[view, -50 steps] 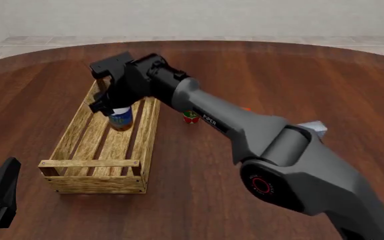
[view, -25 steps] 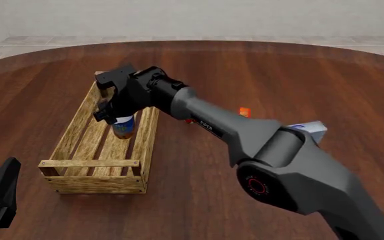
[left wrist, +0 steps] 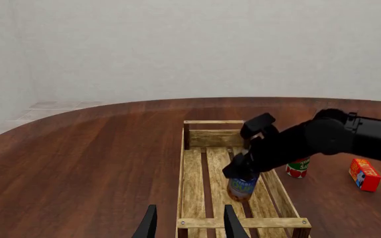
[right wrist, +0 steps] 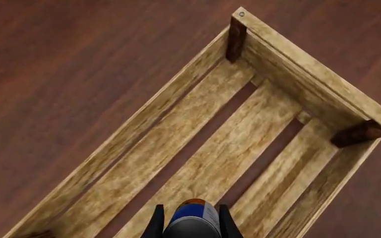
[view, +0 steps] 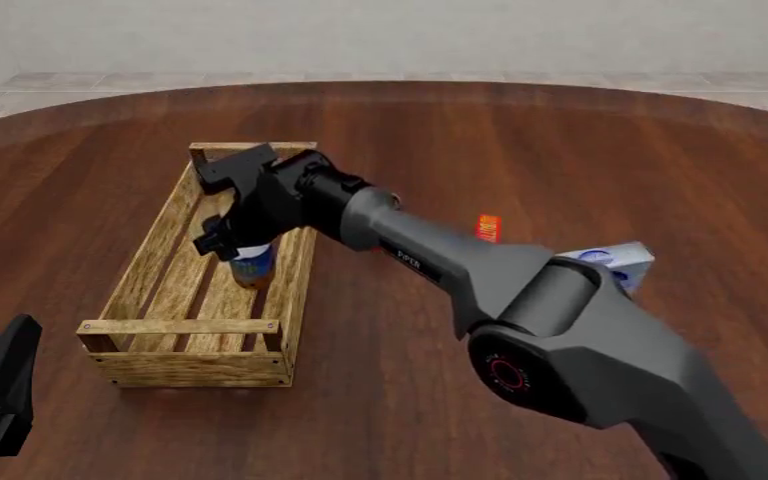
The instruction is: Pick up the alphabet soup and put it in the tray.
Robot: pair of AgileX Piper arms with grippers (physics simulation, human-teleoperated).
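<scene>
One tray point(view: 131, 268) sits on the dark wood tabletop point(view: 518, 150); it serves as the reference for everything below. Count on the tabletop: one tray, two cans, two boxes, two arms. The alphabet soup point(view: 253, 265) is inside the tray, upright, roughly mid-length and nearer the rail that faces the other objects; whether its base touches the slats cannot be told from the front view. The right gripper point(view: 237, 240) reaches over that rail and down into the tray, its jaws closed on the upper part of the alphabet soup; in the right wrist view the can point(right wrist: 192, 218) shows between two dark fingers point(right wrist: 156, 223), blue label and orange band visible, with the slatted bottom beneath it. The left wrist view shows the same grip from the tray's near end: can point(left wrist: 242, 187) below the black wrist, over the slats. The second can, a small red and green can point(left wrist: 297, 167), stands on the tabletop just outside the tray, beyond the rail the right arm crosses; it is hidden behind the arm in the front view. One small orange-red box point(view: 488, 227) lies farther out on that same side. One blue-and-white box point(view: 614, 262) lies still farther from the tray, partly behind the right arm's elbow. The left gripper point(left wrist: 189, 225) hangs off the tray's near end, jaws apart, holding nothing.
</scene>
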